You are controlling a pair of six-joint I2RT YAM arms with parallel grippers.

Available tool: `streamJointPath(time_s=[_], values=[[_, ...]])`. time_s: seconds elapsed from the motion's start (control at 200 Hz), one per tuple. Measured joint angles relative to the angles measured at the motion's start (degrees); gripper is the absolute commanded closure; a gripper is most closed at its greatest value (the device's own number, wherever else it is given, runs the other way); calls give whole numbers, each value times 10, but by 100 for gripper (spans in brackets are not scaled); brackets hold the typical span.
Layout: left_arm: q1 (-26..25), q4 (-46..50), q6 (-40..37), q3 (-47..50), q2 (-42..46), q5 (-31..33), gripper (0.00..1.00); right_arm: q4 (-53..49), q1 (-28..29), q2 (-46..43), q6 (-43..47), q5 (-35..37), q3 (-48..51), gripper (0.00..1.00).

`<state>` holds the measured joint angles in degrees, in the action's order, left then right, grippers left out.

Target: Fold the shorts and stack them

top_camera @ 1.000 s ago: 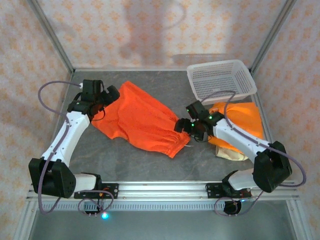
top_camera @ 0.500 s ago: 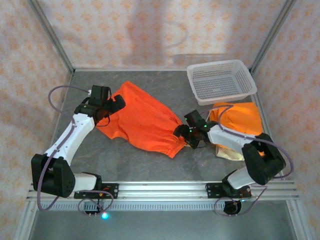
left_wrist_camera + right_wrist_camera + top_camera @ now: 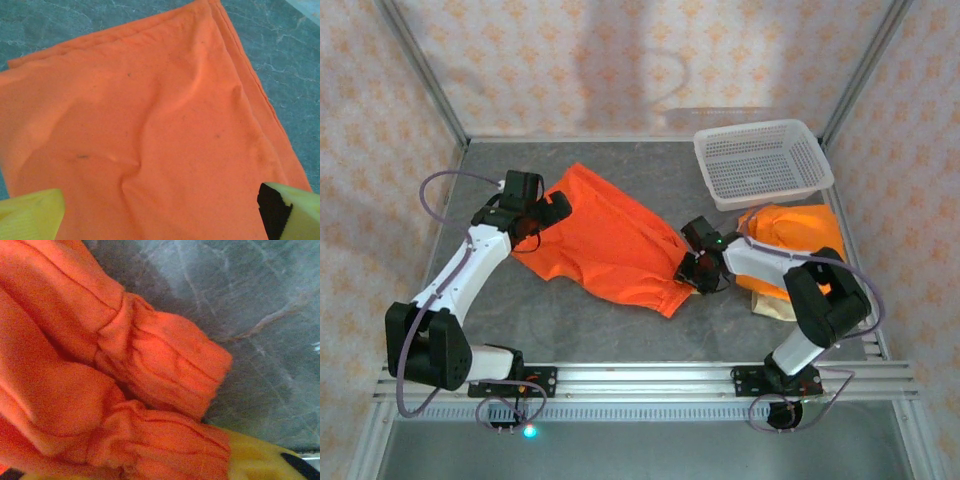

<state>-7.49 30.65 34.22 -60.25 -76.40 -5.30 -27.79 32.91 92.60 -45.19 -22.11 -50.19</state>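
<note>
Right end effector sits on the gathered cuffs of the orange shorts spread on the table, clench not confirmable, left end effector splayed wide above their far end; risk: a single-layer pinch could slip out on lifting.

Bare table free at front & far-left; basket + shorts pile (orange on cream) at rt side
</note>
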Motion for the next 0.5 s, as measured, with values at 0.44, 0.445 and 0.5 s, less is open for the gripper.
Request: streamJointPath(time_s=[0.44, 0.445, 0.5], values=[[0, 0, -13, 0, -26, 2, 0, -22, -9, 89, 152, 27, -116, 100], [0, 0, -13, 0, -26, 2, 0, -22, -9, 89, 153, 27, -116, 100], [0, 0, -13, -1, -26, 3, 0, -30, -9, 88, 169, 43, -121, 100]])
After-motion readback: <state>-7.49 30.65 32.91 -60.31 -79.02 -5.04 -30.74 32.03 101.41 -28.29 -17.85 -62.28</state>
